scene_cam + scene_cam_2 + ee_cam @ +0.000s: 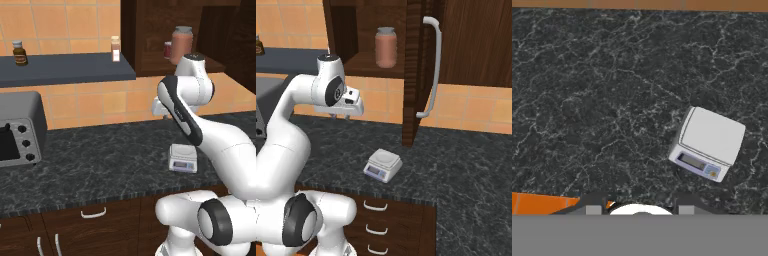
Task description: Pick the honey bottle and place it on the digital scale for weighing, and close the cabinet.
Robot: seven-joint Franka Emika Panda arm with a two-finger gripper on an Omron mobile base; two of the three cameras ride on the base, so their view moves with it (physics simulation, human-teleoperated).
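Observation:
The honey bottle (pixel 386 47), a reddish-brown jar with a grey lid, stands upright on the shelf inside the open cabinet (pixel 361 30); the left base view shows the honey bottle (pixel 182 44) beside a smaller dark red jar (pixel 167 49). The cabinet door (pixel 413 75) stands swung out, edge-on, with its silver bar handle (pixel 433 70). The digital scale (pixel 382 165) sits bare on the dark counter, and in the hand view the scale (pixel 708 141) lies to the right. My gripper (pixel 340 116) hangs above the counter, left of the scale, pointing down. The gripper (pixel 639 210) is open and holds nothing.
A toaster oven (pixel 17 132) stands at the counter's left. A grey wall shelf (pixel 65 70) carries a small brown bottle (pixel 20 52) and another small bottle (pixel 115 48). Drawers with curved handles (pixel 376 206) run below the counter (pixel 466 165).

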